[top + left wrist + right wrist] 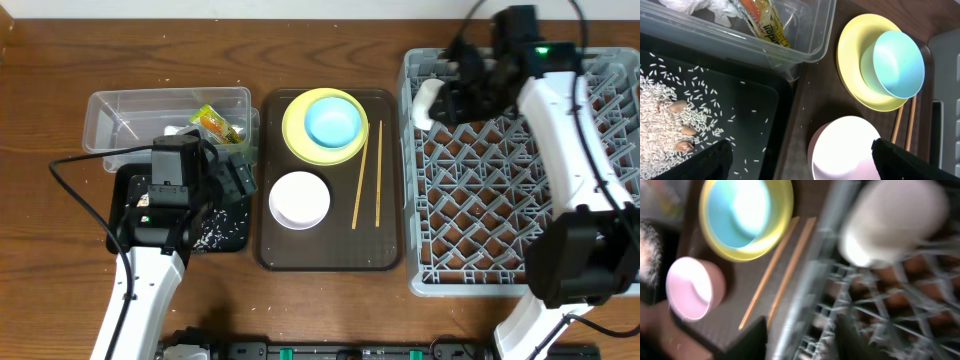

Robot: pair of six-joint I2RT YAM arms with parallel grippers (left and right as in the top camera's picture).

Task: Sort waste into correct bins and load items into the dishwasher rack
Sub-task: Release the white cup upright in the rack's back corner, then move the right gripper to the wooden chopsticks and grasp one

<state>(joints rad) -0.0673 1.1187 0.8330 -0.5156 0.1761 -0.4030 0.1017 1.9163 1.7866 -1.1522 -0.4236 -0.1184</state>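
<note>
Left fingers (710,162) spread, empty, above black tub (740,110). Right fingers (754,340) spread over grey rack (880,305); small white cup (892,222) just beyond, blurred.

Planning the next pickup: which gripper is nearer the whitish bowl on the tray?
Left. The left gripper hovers just left of the whitish bowl; the right gripper is over the dishwasher rack.
</note>
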